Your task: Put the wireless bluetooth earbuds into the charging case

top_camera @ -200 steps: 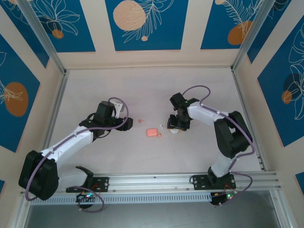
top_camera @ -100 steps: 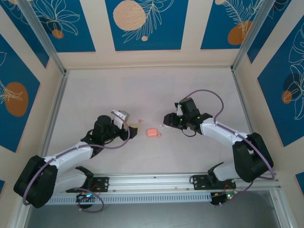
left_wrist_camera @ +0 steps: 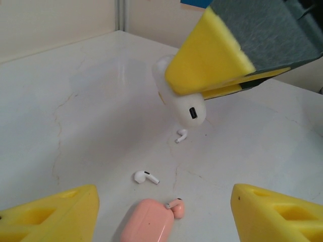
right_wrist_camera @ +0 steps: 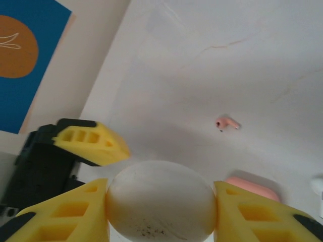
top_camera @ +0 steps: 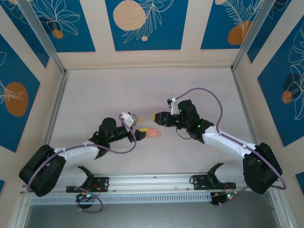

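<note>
Left tool (left_wrist_camera: 164,194) stands wide beside the shut case (left_wrist_camera: 146,222) on the desk (left_wrist_camera: 75,101); right tool (right_wrist_camera: 160,204) clamps a white case (left_wrist_camera: 184,106). Earbuds (left_wrist_camera: 146,177) lie nearby: tiny, slick, probably best pinched at the stem

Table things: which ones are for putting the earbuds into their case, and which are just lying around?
Probably extras:
- pink charging case
- pink earbud, right beside the case
- second pink earbud, lying apart from the case

For the job:
- white earbud, loose
- other white earbud, loose
- white charging case, gripped in the right pincer
</note>
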Available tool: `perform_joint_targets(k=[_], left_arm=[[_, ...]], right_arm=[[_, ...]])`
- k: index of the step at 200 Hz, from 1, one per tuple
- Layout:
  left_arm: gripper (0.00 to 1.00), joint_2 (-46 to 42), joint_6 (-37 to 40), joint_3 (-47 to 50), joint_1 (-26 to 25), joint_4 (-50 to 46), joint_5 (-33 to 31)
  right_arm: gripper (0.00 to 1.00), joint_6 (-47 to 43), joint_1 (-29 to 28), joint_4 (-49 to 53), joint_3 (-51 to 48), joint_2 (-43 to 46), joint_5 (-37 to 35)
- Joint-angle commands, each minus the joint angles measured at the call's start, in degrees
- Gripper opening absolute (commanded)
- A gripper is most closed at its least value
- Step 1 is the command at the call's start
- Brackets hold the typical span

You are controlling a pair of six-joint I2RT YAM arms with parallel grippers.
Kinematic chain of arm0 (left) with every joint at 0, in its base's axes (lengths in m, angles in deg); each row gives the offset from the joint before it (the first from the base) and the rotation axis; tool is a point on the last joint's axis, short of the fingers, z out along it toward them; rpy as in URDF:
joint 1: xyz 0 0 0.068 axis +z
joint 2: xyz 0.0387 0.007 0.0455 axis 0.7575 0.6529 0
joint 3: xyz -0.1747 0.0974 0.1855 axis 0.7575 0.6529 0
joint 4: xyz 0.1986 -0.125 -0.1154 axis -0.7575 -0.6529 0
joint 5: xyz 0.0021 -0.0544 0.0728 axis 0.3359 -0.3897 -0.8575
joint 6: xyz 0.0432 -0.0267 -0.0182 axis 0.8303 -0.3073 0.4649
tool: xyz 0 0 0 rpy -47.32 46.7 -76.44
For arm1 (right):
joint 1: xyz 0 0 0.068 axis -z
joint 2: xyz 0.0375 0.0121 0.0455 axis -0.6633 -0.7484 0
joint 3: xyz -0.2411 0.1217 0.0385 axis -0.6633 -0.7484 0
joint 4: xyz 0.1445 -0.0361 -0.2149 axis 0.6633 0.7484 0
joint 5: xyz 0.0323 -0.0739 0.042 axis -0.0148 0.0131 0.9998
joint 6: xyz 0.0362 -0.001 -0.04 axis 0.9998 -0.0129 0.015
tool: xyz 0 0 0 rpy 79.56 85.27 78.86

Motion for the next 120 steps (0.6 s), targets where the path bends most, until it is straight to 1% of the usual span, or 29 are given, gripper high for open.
perform_joint_targets(k=[1, 24, 50, 73, 120], left_arm=[[0.66, 1.9, 0.5, 1.0, -1.4, 9.1, -0.4], [0.64, 3.9, 0.2, 2.0, -2.3, 15.4, -2.3], [0.64, 6.4, -0.8, 2.4, -2.9, 21.5, -2.7], [0.63, 8.8, -2.5, 2.0, -3.2, 25.2, -2.8], [0.57, 12.6, -5.1, 1.7, -3.5, 30.9, -2.6]], right_arm=[[0.44, -0.1, -1.2, -3.6, -1.4, 1.4, -0.1], [0.45, 0.5, -2.1, -4.6, -1.9, 1.9, -0.2], [0.45, 1.1, -2.7, -5.7, -2.5, 1.9, 0.2], [0.45, 1.4, -3.5, -7.1, -3.0, 2.1, 0.2], [0.45, 1.5, -4.4, -7.8, -3.2, 2.4, -0.1]])
